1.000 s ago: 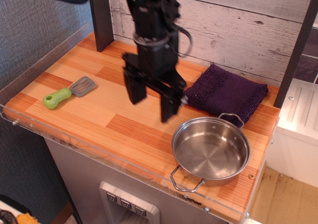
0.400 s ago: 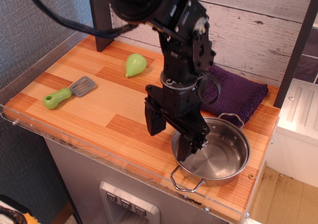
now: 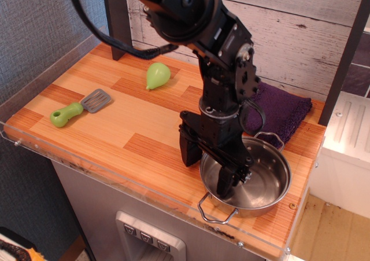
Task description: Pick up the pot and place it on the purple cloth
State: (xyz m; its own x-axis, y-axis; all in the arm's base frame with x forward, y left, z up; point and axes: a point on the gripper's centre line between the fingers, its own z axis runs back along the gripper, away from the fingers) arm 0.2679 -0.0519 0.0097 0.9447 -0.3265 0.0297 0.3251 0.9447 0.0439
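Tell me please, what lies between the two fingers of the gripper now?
In the only view, the near-left rim of the pot lies between them: the open gripper has one finger outside the wall and the other inside the bowl. The jaws have not closed.

A mock kitchen set up as a robot test station. The wooden counter (image 3: 115, 116) is fenced by a clear acrylic rim (image 3: 133, 183). Behind the counter stands a whitewashed plank wall (image 3: 289, 35); on the counter lie a green-handled spatula (image 3: 78, 107) and a steel pot (image 3: 254, 177).
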